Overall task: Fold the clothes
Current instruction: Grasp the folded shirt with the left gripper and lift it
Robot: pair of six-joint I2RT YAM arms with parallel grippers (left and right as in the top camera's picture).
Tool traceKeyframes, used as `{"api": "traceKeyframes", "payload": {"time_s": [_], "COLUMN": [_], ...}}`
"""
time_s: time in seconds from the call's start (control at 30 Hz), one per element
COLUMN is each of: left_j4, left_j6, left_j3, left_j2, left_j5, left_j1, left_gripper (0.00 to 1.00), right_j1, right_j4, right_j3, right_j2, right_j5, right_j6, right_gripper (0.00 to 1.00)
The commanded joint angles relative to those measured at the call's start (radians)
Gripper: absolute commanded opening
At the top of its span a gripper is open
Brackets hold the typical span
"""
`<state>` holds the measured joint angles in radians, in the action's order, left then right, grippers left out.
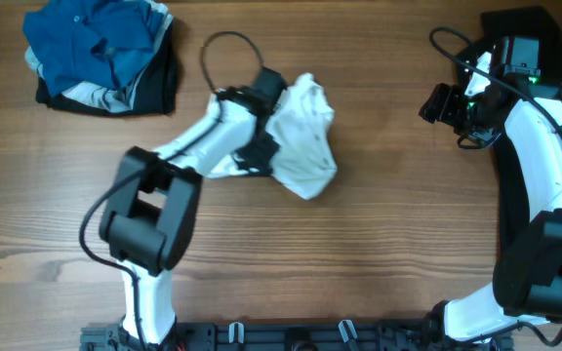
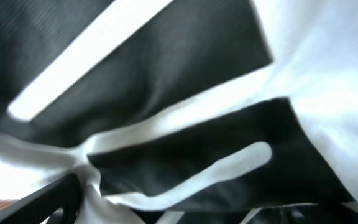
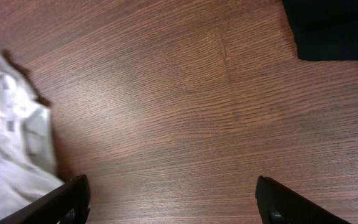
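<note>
White cloth crossed by black panels crowds the left wrist view, so I cannot tell whether the left gripper [image 1: 261,144] is pinching it or only pressed into it. Overhead, that gripper sits over the middle of the crumpled white garment [image 1: 305,136] mid-table, probably hunting a hem to spread it flat. The right gripper [image 3: 179,202] hangs over the bare wooden table [image 3: 185,93], fingers spread wide and empty, well apart from the garment. A pile of clothes [image 1: 100,54], blue on top, lies at the far left corner.
</note>
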<state>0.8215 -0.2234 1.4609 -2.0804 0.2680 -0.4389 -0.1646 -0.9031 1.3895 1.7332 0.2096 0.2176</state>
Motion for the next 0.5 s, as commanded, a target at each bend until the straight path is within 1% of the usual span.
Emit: {"api": "traceKeyframes", "payload": {"time_s": [0.0,0.03,0.1,0.2,0.27,0.3,0.33,0.37,0.4,0.43,0.47], "left_j4": [0.005,0.002,0.003,0.007,0.007,0.005,-0.003,-0.018,-0.04,-0.057,-0.058], "left_j6": [-0.114,-0.114,-0.113,-0.101,-0.072,-0.052,-0.052,-0.047,-0.009,0.042,0.066], "left_j3": [-0.032,-0.029,-0.018,0.034,0.082,0.105,0.122,0.125,0.125,0.125,0.125], "left_j2": [-0.031,-0.018,0.009,0.086,0.159,0.199,0.238,0.261,0.281,0.285,0.279], "left_j5": [0.246,0.271,0.275,0.237,0.123,0.019,-0.114,-0.206,-0.272,-0.29,-0.289], "left_j1": [0.084,0.091,0.095,0.087,0.071,0.06,0.049,0.04,0.031,0.019,0.006], "left_gripper": [1.0,1.0,1.0,1.0,1.0,1.0,1.0,1.0,1.0,1.0,1.0], "right_j1": [0.0,0.0,0.0,0.0,0.0,0.0,0.0,0.0,0.0,0.0,0.0], "right_j4": [0.001,0.001,0.002,0.002,0.002,0.002,0.002,0.002,0.002,0.002,0.002], "right_j3": [0.013,0.013,0.013,0.013,0.013,0.013,0.013,0.013,0.013,0.013,0.013], "right_j2": [-0.009,-0.009,-0.009,-0.009,-0.009,-0.009,-0.009,-0.009,-0.009,-0.009,-0.009], "right_j5": [0.018,0.018,0.018,0.021,0.029,0.032,0.034,0.037,0.037,0.037,0.036], "right_j6": [-0.013,-0.013,-0.013,-0.013,-0.012,-0.013,-0.013,-0.012,-0.009,-0.008,-0.008], "right_gripper": [0.86,0.86,0.86,0.86,0.86,0.86,0.86,0.86,0.87,0.88,0.89]}}
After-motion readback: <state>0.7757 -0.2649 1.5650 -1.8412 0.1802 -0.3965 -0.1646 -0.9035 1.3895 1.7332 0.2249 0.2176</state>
